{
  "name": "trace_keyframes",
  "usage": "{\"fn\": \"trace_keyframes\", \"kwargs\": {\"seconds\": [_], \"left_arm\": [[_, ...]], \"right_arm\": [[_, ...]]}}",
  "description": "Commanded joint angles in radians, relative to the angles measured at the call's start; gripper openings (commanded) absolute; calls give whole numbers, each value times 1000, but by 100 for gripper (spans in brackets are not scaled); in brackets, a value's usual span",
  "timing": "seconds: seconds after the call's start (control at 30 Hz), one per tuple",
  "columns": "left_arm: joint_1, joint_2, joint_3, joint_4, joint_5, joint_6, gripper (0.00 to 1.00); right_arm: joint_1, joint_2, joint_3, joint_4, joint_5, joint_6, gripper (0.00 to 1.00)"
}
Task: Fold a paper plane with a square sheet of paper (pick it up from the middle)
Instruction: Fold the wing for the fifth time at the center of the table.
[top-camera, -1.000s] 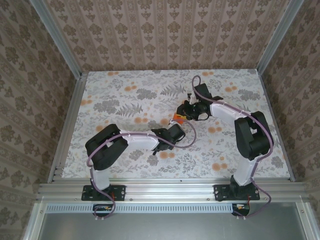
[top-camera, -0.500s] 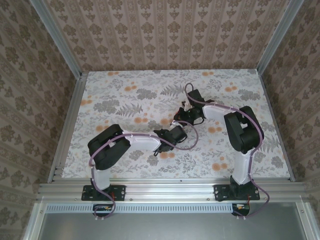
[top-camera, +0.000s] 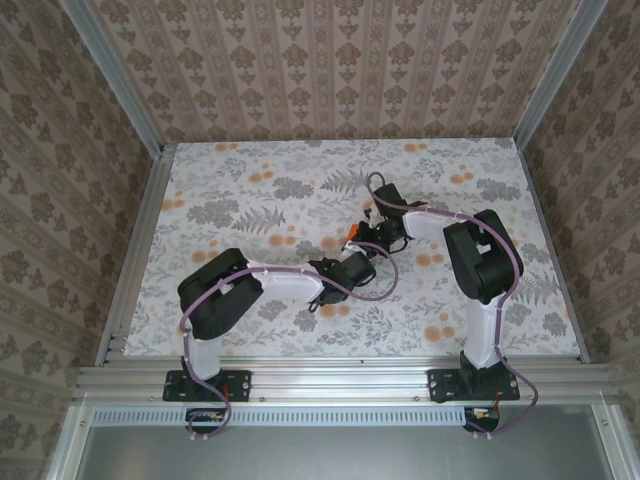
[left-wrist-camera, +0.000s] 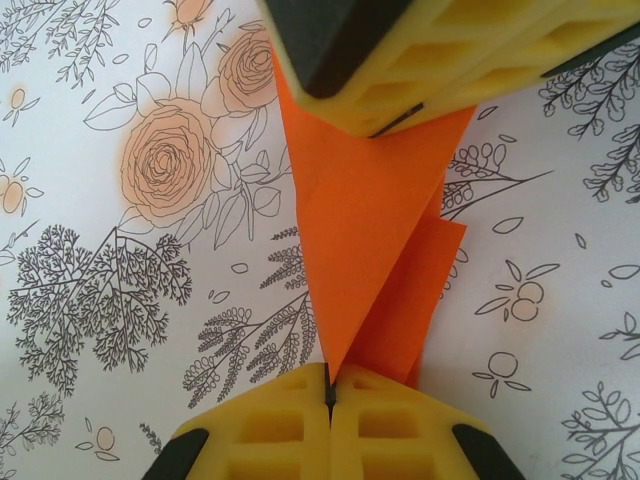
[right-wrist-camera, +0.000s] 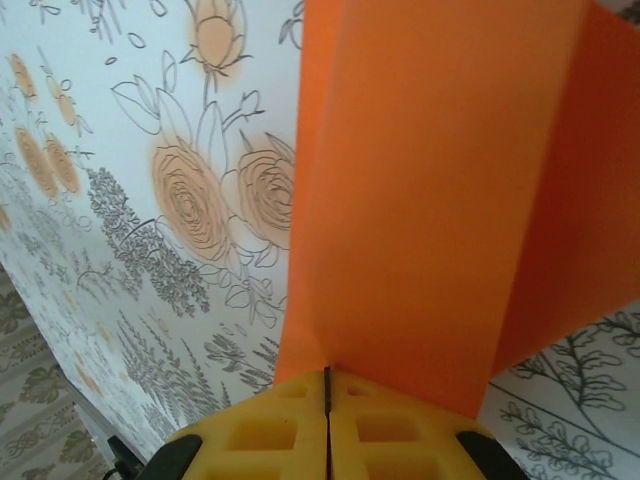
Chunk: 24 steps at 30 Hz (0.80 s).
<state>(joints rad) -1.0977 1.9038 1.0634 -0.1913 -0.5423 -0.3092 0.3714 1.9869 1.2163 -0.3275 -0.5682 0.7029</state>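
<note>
Paper plane (left-wrist-camera: 365, 250) ends pinched: left hand (left-wrist-camera: 328, 388), right hand (right-wrist-camera: 327, 385); open table (top-camera: 250, 160) around.

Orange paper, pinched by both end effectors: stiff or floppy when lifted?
Probably floppy: the orange paper looks thin, with a loose flap splaying out. Likely very light, and could tear where the left end effector pinches its narrow tip.

matt paper, dull plastic

the folded orange paper (left-wrist-camera: 370, 230) looks smooth and matt, sharply creased. the left fingers (left-wrist-camera: 265, 430) are dull yellow plastic. the tabletop (left-wrist-camera: 560, 200) is a smooth printed floral sheet; the frame (top-camera: 340, 381) is brushed metal.
</note>
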Motion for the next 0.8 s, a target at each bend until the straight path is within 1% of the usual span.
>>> {"fn": "trace_keyframes", "kwargs": {"seconds": [0.0,0.2,0.3,0.37,0.47,0.5,0.57,0.77], "left_arm": [[-10,31,11,-48,2,25,0],[-11,31,14,-52,2,33,2],[-13,25,15,-54,10,38,7],[-12,12,7,-50,24,45,13],[-8,-31,-12,-42,54,53,27],[-4,-53,-20,-39,72,52,32],[6,-98,-42,-26,110,43,39],[66,-227,-134,66,274,-13,47]], "right_arm": [[0,21,15,-44,34,-24,8],[-3,26,20,-48,48,-31,8],[-5,31,20,-45,47,-34,8],[-6,32,22,-45,46,-36,8],[-6,33,25,-44,40,-40,8],[-6,33,26,-42,39,-40,8],[-6,33,26,-39,31,-38,8],[-6,24,16,-25,14,-26,8]]}}
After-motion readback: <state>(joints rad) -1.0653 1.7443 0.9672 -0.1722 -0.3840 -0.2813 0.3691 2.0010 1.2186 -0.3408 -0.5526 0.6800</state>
